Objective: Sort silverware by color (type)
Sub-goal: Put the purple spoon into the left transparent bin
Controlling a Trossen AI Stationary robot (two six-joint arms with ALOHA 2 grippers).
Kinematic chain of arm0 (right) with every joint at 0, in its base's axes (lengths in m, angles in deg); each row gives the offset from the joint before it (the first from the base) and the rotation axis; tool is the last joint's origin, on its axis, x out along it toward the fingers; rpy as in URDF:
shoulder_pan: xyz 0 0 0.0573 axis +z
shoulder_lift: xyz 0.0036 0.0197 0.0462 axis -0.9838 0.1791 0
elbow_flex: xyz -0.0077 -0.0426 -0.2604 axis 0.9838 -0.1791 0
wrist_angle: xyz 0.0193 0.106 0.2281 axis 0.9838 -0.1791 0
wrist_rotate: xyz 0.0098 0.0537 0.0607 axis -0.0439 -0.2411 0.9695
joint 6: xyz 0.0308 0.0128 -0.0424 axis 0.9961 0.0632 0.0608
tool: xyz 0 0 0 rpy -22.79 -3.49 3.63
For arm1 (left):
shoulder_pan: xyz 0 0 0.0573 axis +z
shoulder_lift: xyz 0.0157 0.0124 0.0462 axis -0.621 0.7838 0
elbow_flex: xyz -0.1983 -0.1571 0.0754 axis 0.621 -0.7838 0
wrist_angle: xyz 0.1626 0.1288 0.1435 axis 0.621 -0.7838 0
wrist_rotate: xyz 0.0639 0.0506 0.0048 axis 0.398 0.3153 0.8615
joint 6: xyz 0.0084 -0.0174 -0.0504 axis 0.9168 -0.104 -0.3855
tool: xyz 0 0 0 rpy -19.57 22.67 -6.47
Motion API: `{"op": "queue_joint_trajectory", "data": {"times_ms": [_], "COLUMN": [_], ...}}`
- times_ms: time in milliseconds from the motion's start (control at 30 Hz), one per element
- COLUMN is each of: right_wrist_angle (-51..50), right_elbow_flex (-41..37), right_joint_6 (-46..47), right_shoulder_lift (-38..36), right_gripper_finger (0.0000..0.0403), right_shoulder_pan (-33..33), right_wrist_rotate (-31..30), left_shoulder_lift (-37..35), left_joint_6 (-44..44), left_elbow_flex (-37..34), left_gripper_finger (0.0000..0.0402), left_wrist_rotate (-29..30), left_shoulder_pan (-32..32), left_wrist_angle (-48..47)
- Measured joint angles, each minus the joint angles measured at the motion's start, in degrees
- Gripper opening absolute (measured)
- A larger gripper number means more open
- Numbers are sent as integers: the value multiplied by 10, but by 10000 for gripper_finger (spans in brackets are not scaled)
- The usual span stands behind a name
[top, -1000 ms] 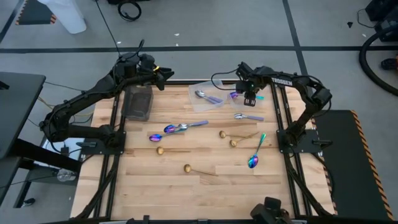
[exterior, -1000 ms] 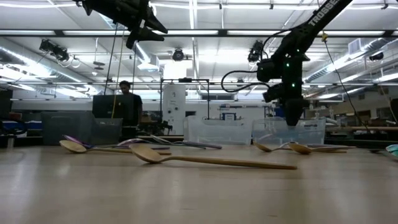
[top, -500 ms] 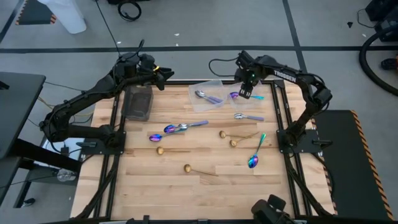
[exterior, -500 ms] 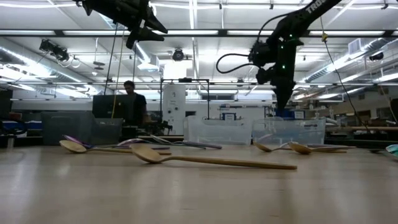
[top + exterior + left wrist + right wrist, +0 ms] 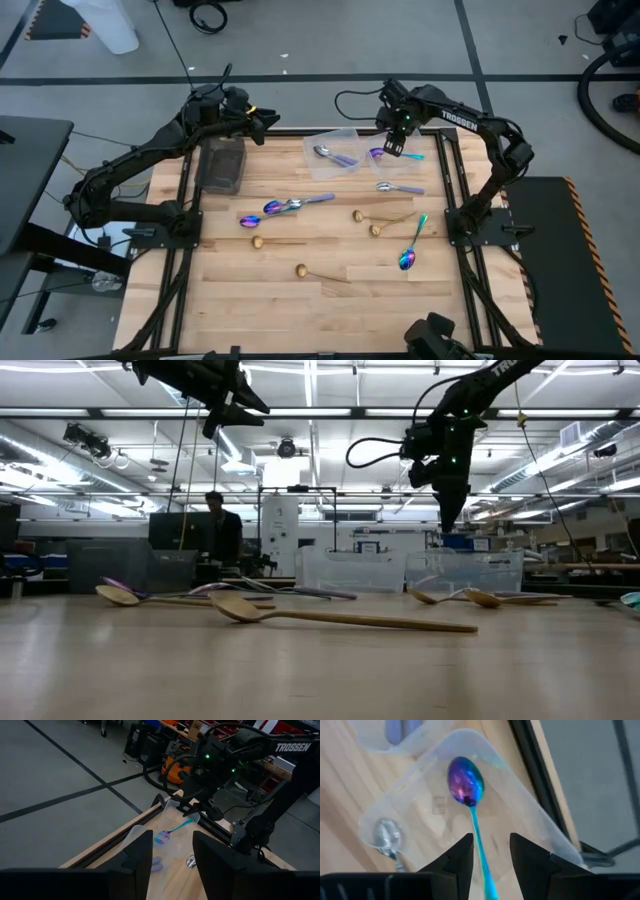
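Right beneath the right gripper (image 5: 490,852), fingers parted and holding nothing, a rainbow spoon (image 5: 470,800) lies in the clear container (image 5: 535,820). Left gripper (image 5: 172,852) waits open, apparently high off the table.

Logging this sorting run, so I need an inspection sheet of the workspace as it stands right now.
Surface: wooden table, spoons scattered mid-table.
Job's things: rainbow spoon lies in right clear container; silver spoon in the other clear container; gold spoons loose.
Clutter: dark tray.
Grippers: right gripper open above the rainbow spoon; left gripper open, raised at the far-left corner.
Cables: black cable on the right arm.
Surroundings: a person behind the table.
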Motion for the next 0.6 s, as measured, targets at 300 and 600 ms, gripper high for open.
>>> {"op": "queue_joint_trajectory", "data": {"times_ms": [300,600], "right_wrist_angle": [-92,-79], "right_elbow_flex": [0,0], "right_joint_6": [-8,-37], "right_shoulder_lift": [0,0], "right_gripper_finger": [137,137], "right_shoulder_pan": [26,66], "right_wrist_rotate": [127,125], "left_shoulder_lift": [0,0], "left_joint_6": [0,0], "left_elbow_flex": [0,0], "left_gripper_finger": [148,148], "left_wrist_rotate": [0,0], "left_shoulder_pan": [0,0], "left_wrist_angle": [0,0]}}
